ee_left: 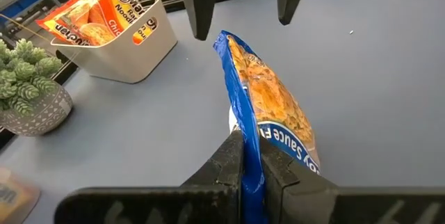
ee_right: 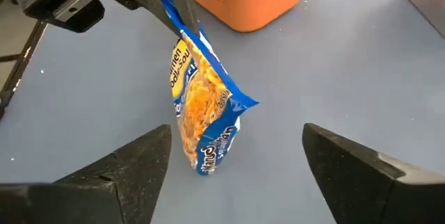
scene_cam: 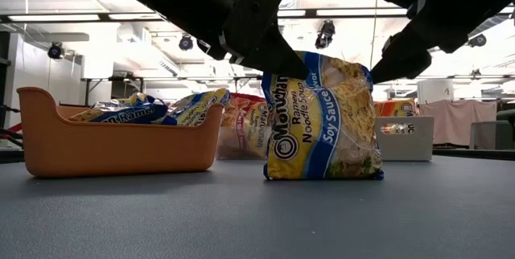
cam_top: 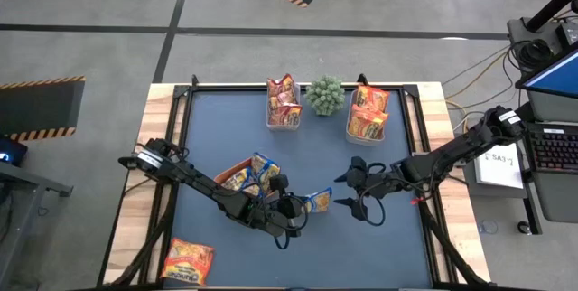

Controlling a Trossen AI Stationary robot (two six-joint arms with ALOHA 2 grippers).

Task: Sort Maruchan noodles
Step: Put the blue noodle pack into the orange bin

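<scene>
High view: left pincer (cam_top: 301, 208) sits mid-tabletop, clamped on the edge of a yellow-and-blue Maruchan packet (cam_top: 318, 201); right pincer (cam_top: 347, 192) is just beside the packet's other side, fingers apart, not touching it. Low view: the packet (scene_cam: 323, 119) stands upright on its lower edge on the blue tabletop (scene_cam: 257, 219), label reads "Soy Sauce Flavor", left pincer's fingers pinching its top corner from above. Left wrist view: both fingers (ee_left: 233, 165) pressed together on the blue seal of the packet (ee_left: 268, 102). Right wrist view: right fingers (ee_right: 142, 158) spread wide on either side of the packet (ee_right: 201, 106), clear gap on both sides. Orange tray (cam_top: 237, 172) just behind the left pincer holds more yellow-and-blue packets (cam_top: 256, 173). Two tubs at the far edge: left tub (cam_top: 284, 103) with red-orange packets, right tub (cam_top: 367, 115) with orange packets, small potted plant (cam_top: 324, 95) between them. One orange packet (cam_top: 187, 261) lies flat on the blue tabletop at the near left corner, well apart from the rest.
</scene>
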